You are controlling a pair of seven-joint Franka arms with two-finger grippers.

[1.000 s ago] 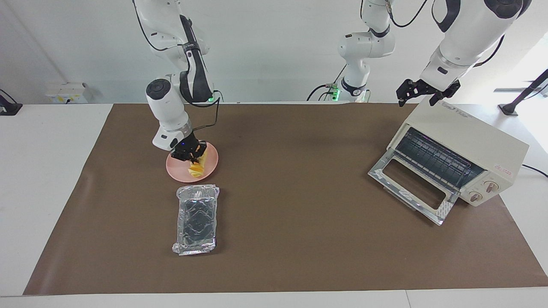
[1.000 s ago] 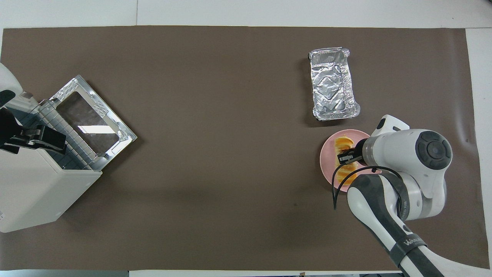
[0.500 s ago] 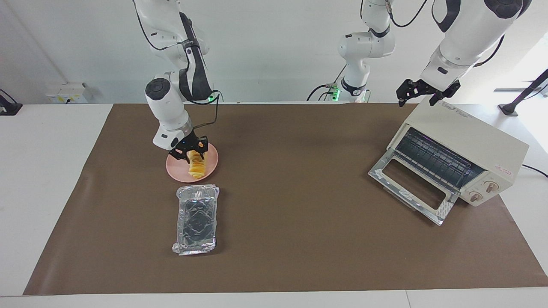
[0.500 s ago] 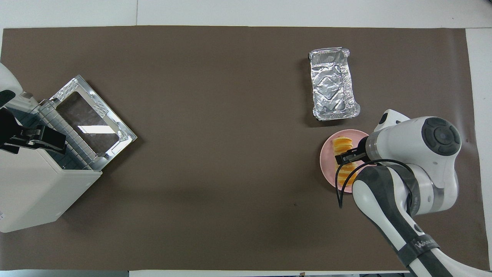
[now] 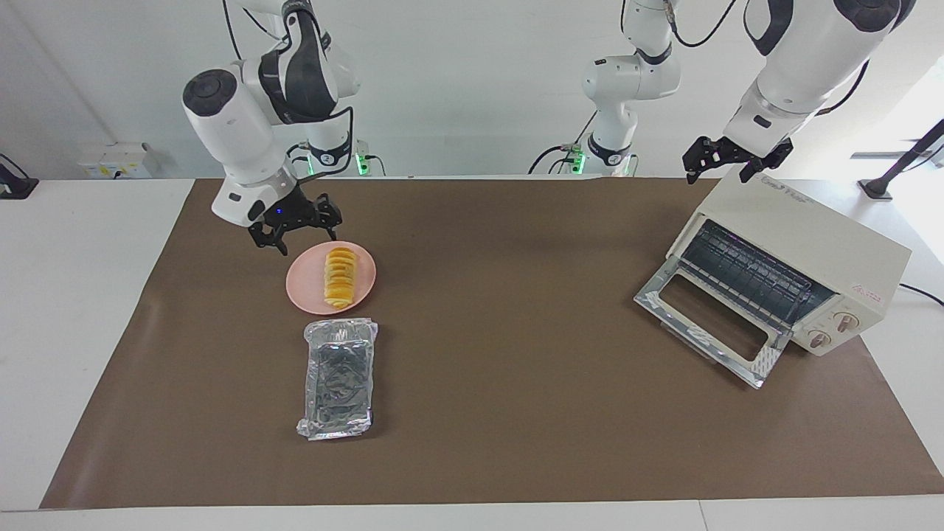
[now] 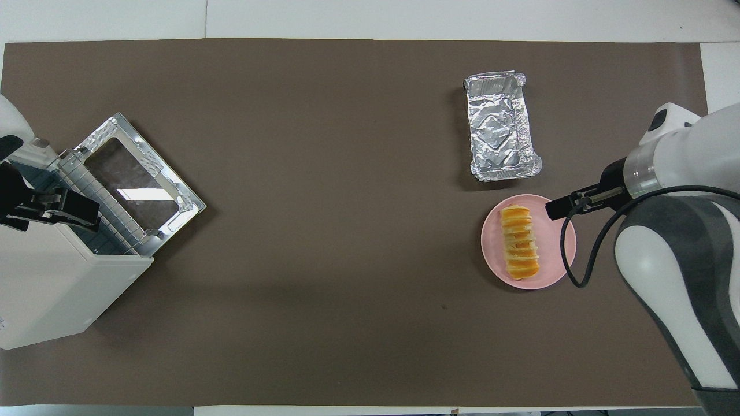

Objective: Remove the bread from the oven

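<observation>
I see the bread point(image 5: 341, 276) lying on the pink plate point(image 5: 302, 289), left of centre in the facing view, clear of the oven point(image 5: 800, 254) at right. My right gripper point(image 5: 293, 221) hangs above the plate's upper-left edge, fingers spread, empty. I lift straight up, avoiding the plate. The left gripper point(image 5: 726, 158) waits open over the oven.

The right gripper point(image 5: 295, 225) hangs raised with fingers spread, holding nothing. The left gripper point(image 5: 726, 161) waits high at its own end, fingers apart.
</observation>
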